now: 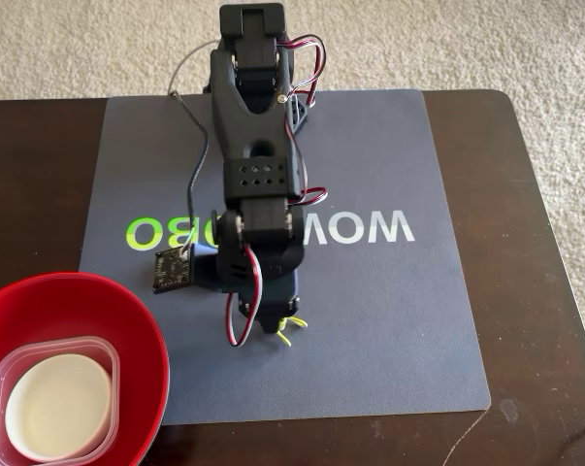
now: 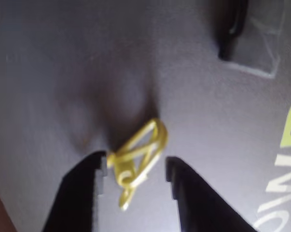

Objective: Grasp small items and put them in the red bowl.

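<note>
Yellow-green clip (image 2: 138,162) lies on the grey mat (image 1: 389,320), between the open jaws of the gripper (image 2: 135,174) — ungrasped. At eight o'clock, the red bowl (image 1: 127,311) already holds tub (image 1: 98,348) and white bowl (image 1: 57,406); black buckle (image 1: 172,268) remains out.

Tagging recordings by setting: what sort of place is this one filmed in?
Probably a home room, not a lab: a dark brown wooden table stands on beige carpet, with a grey printed mat as the workspace and a large glossy red bowl on it.
</note>
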Controlling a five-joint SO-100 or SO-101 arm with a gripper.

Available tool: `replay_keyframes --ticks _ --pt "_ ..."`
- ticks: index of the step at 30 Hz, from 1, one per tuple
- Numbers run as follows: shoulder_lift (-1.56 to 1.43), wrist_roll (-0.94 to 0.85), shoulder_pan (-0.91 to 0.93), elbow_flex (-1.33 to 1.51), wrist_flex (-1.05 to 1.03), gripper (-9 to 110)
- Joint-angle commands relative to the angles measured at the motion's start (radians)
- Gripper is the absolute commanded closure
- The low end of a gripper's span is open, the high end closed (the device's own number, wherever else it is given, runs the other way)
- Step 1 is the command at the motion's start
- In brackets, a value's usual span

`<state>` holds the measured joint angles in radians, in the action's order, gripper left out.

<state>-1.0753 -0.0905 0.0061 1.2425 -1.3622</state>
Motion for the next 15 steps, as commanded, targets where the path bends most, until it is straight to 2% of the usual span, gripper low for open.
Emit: replay_keyframes --ticks 1,15 --pt "0.018 0.026 0.023 -0.006 0.020 87" --pt "0.086 0.051 -0.094 -0.012 0.052 88"
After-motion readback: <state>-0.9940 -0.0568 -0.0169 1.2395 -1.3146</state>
